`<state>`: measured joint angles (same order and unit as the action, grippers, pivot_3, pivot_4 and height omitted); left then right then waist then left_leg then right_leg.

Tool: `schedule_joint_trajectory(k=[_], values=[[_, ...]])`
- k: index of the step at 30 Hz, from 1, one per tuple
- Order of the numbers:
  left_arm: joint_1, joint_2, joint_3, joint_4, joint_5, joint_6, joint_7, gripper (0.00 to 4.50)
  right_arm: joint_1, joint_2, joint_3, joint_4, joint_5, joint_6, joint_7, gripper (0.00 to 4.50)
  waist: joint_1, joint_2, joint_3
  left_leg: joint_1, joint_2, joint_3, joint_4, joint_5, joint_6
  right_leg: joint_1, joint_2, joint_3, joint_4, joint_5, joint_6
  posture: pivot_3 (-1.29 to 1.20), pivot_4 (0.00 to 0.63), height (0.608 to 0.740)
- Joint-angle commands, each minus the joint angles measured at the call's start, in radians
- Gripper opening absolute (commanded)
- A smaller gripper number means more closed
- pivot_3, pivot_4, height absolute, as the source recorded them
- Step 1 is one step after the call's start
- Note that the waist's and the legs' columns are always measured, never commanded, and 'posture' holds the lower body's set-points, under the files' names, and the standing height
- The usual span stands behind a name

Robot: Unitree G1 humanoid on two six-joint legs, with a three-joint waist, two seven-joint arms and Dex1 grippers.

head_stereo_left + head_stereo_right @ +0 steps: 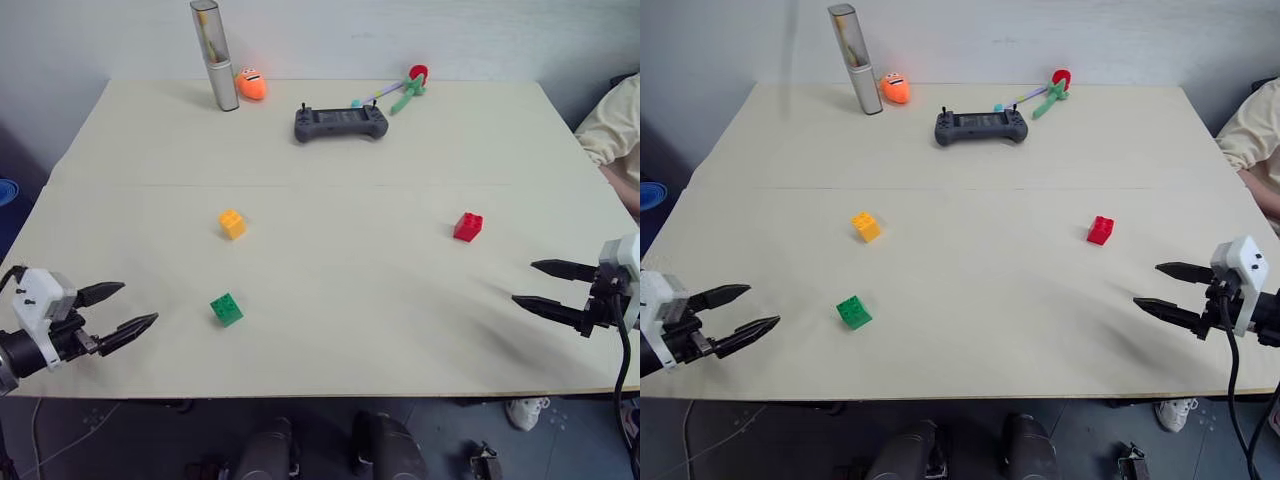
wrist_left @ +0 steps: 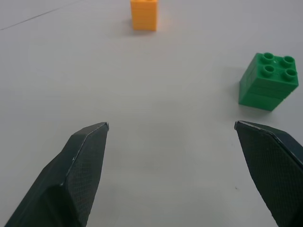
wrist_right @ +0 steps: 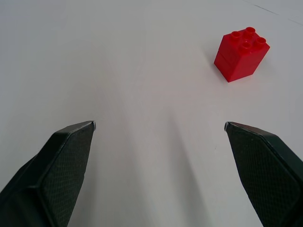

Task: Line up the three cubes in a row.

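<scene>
1. A person's sleeve [image 1: 612, 118] at the table's [image 1: 330, 340] right edge is cut off by the frame.
2. In the left wrist view, the yellow-orange brick [image 2: 144, 15] is clipped at its top.
3. The small toy [image 1: 405, 90] near the table's far edge is too small to identify.
4. A blue object [image 1: 6, 190] off the table's left edge is cut off.

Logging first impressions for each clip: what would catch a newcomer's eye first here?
Three small bright cubes scattered apart on the pale table: the yellow-orange cube and green cube on the left, the red cube alone on the right. The left gripper and right gripper flank them, both open and empty. A grey controller lies at the far edge.
</scene>
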<state>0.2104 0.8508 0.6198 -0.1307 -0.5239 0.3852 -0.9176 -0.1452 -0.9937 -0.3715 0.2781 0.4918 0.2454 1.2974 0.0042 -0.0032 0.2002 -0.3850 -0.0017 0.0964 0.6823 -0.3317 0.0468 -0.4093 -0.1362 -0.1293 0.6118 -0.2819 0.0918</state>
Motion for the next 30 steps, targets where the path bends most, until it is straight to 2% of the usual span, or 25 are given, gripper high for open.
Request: schedule_joint_trajectory(k=[1,4,13,20,23,26,30], values=[[-0.006,-0.010,-0.007,0.001,0.054,-0.054,0.037,4.49,-0.003,0.003,-0.032,-0.013,0.018,-0.003,-0.001,4.50,-0.001,0.000,0.000,0.000,0.000,0.000,0.000,0.000,0.000,0.000,0.000,0.000,0.000,0.000,0.000,0.00,0.150,0.740],[-0.009,-0.034,-0.002,-0.032,0.015,-0.012,0.050,4.49,0.011,0.006,-0.040,-0.038,0.027,0.007,-0.007,4.50,-0.004,0.000,0.000,0.000,0.000,0.000,0.000,0.000,0.000,0.000,0.000,0.000,0.000,0.000,0.000,0.00,0.150,0.740],[-0.022,-0.014,0.002,-0.022,0.029,0.000,0.042,4.49,0.042,0.012,-0.051,-0.066,0.026,0.011,-0.045,4.50,-0.004,0.000,0.000,0.000,0.000,0.000,0.000,0.000,0.000,0.000,0.000,0.000,0.000,0.000,0.000,0.00,0.150,0.740],[-0.066,-0.004,-0.027,-0.016,0.025,0.017,0.038,4.49,0.024,0.056,-0.056,-0.124,0.016,0.000,-0.153,4.50,-0.004,0.000,0.000,0.000,0.000,0.000,0.000,0.000,0.000,0.000,0.000,0.000,0.000,0.000,0.000,0.00,0.150,0.740],[-0.119,0.005,-0.064,-0.086,-0.035,0.092,0.031,4.49,0.003,0.107,-0.020,-0.225,-0.014,0.058,-0.296,4.50,-0.004,0.000,0.000,0.000,0.000,0.000,0.000,0.000,-0.001,0.000,0.000,0.000,0.001,0.000,0.000,0.00,0.150,0.740],[-0.184,0.023,-0.109,-0.173,-0.152,0.192,-0.019,4.49,-0.093,0.242,-0.005,-0.281,-0.022,0.170,-0.560,4.50,-0.006,-0.001,-0.001,0.000,0.000,0.000,0.000,0.000,-0.001,0.000,0.000,0.001,0.005,0.000,0.000,0.00,0.150,0.740],[-0.239,0.040,-0.136,-0.282,-0.281,0.292,-0.036,4.49,-0.164,0.387,0.016,-0.337,-0.063,0.234,-0.779,4.50,-0.006,0.002,0.000,-0.001,0.000,0.000,0.000,0.001,-0.002,-0.002,0.001,0.001,0.007,0.000,-0.001,0.00,0.150,0.740]])
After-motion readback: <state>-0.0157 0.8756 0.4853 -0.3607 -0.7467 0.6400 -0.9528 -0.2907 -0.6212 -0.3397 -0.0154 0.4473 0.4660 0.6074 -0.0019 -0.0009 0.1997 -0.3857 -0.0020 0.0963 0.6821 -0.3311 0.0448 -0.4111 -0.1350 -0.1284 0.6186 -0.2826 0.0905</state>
